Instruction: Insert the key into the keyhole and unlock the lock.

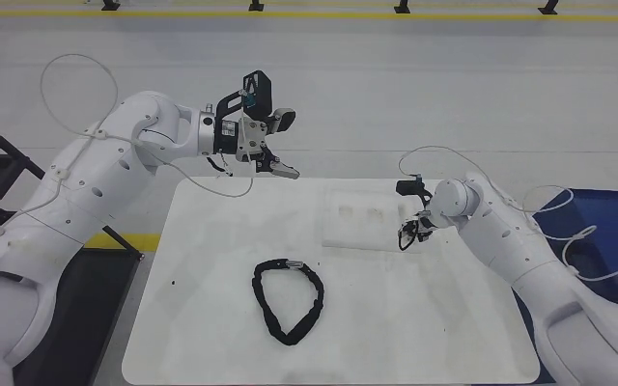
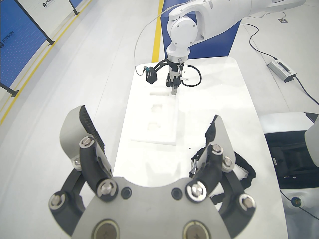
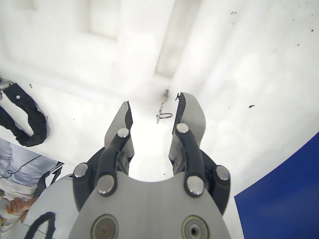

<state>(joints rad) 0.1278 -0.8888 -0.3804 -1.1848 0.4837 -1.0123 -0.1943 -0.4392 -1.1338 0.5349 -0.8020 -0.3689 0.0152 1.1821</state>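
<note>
At the edge of the foam tray [image 1: 338,232], key [image 3: 162,105] lies flat on desk [image 1: 435,318] under right hand [image 3: 153,101], part-open, empty. Looks thin, light, slick: I'd pinch the bow near its ring [image 3: 166,115]. Chain lock [image 1: 287,299] mid-desk, floppy. Left hand [image 2: 149,113] wide open, empty.

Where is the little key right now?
The key sits at the white foam tray's edge, between the open fingers of the right gripper, on the robot's right side of the table.
</note>
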